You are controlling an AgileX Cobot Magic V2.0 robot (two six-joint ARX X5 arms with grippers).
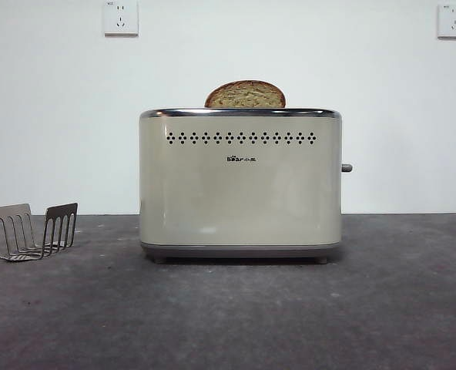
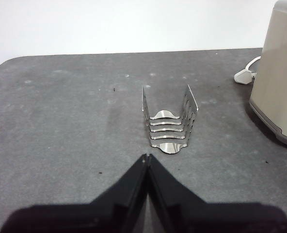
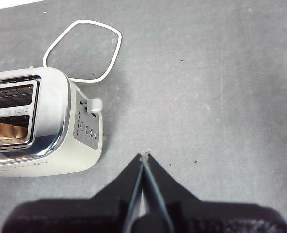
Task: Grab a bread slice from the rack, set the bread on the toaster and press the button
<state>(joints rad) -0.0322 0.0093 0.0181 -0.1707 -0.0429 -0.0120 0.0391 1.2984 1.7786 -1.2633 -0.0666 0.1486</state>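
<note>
The cream toaster (image 1: 239, 181) stands in the middle of the table. The slice of bread (image 1: 245, 95) sits in its slot with its rounded top sticking out; the right wrist view shows it in the nearer slot (image 3: 5, 132). The button (image 1: 347, 167) sticks out of the toaster's right side, and it also shows in the right wrist view (image 3: 93, 105). The rack (image 1: 34, 230) stands empty at the left. My left gripper (image 2: 147, 158) is shut and empty, just short of the rack (image 2: 169, 120). My right gripper (image 3: 145, 156) is shut and empty, above the table right of the toaster (image 3: 37, 121).
A white power cord (image 3: 83, 50) loops on the table behind the toaster, with its plug (image 2: 244, 75) beside the toaster's end. Two white wall sockets (image 1: 121, 17) sit high on the back wall. The table top (image 1: 228, 316) is dark grey.
</note>
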